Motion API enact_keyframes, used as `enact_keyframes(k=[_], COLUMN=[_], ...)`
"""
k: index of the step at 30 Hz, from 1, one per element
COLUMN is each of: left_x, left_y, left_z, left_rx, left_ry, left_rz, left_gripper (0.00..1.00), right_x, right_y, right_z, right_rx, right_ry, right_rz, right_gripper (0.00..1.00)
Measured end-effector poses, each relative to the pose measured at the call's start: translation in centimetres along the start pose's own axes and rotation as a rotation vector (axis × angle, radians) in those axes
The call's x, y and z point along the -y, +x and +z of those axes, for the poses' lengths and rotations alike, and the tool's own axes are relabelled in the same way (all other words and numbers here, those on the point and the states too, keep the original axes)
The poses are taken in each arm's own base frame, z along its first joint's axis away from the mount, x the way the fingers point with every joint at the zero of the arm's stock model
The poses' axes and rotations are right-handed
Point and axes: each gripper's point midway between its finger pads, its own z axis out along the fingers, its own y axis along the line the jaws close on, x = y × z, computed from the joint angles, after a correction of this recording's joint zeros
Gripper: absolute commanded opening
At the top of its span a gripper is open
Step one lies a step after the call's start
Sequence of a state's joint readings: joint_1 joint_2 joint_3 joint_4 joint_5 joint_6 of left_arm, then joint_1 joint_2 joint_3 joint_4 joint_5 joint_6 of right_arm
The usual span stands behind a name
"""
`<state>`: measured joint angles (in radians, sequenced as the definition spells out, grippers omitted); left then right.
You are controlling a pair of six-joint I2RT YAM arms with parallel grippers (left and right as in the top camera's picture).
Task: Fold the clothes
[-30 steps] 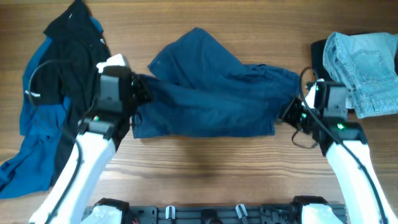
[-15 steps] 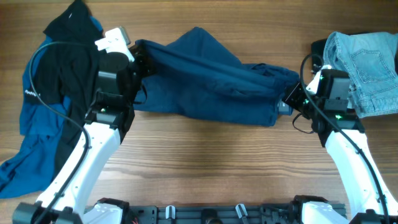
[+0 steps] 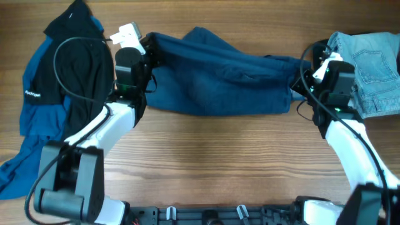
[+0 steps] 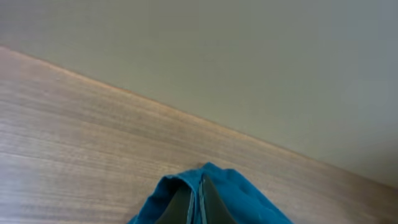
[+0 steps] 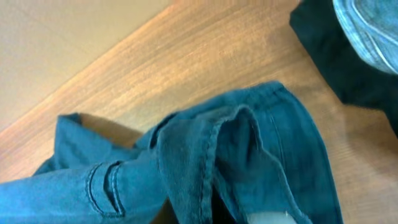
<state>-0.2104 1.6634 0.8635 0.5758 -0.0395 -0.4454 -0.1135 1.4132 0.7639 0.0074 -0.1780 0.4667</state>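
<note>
The navy-blue shorts [image 3: 219, 78] lie stretched across the back middle of the table between my two grippers. My left gripper [image 3: 152, 51] is shut on their left end; in the left wrist view its fingers [image 4: 200, 208] pinch a fold of blue cloth [image 4: 249, 205]. My right gripper [image 3: 299, 81] is shut on their right end; the right wrist view shows seamed blue cloth [image 5: 205, 162] bunched over the fingers. The black and royal-blue jacket [image 3: 47, 100] lies at the left. The light-blue jeans [image 3: 369, 65] lie at the right.
A black cloth [image 3: 320, 53] lies under the jeans and shows in the right wrist view [image 5: 348, 68] too. Bare wooden table [image 3: 219, 162] lies in front of the shorts. A wall rises beyond the table's far edge [image 4: 249, 140].
Both grippers moved toward the back of the table with the shorts' ends. The shorts are now farther back on the table.
</note>
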Motion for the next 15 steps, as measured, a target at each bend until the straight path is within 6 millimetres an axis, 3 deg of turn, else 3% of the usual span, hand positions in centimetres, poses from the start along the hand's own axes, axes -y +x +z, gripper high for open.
enact_keyframes(k=[4,9,10,11,12,13,15], left_x=[-0.3,-2.1,-2.5,-2.8,-3.0,-3.3,-3.8], left_y=[0.6,4.0,4.6,5.2,5.6,5.9,6.3], left_z=[1.0,3.8,4.3,4.9,5.5,6.2,7.2], left_rx=[0.014,-0.044,-0.054,-0.062,-0.065,-0.065,-0.067], left_ry=[0.007,-0.029,-0.035,-0.04,-0.041,-0.051,-0.061], left_rz=[-0.001,0.002,0.002,0.003,0.01,0.011,0.011], left_gripper=[0.04,0.04,0.16,0.41,0.86,1.0,1.0], right_x=[0.0,-0.1,0.0,0.2,0.4,0.8,1.5], right_y=[-1.2,-2.8,-3.0,-3.0,-3.2,-3.5,-4.0], right_z=[2.4,4.9,5.4,5.9,6.5,7.1,7.9], right_rx=[0.069,0.168,0.183,0.195,0.214,0.245,0.289], right_ry=[-0.03,-0.07,-0.073,-0.074,-0.073,-0.063,-0.054], right_rz=[-0.016,-0.05,-0.055,-0.06,-0.065,-0.068,-0.07], right_gripper=[0.04,0.04,0.08,0.2,0.68,0.99,0.99])
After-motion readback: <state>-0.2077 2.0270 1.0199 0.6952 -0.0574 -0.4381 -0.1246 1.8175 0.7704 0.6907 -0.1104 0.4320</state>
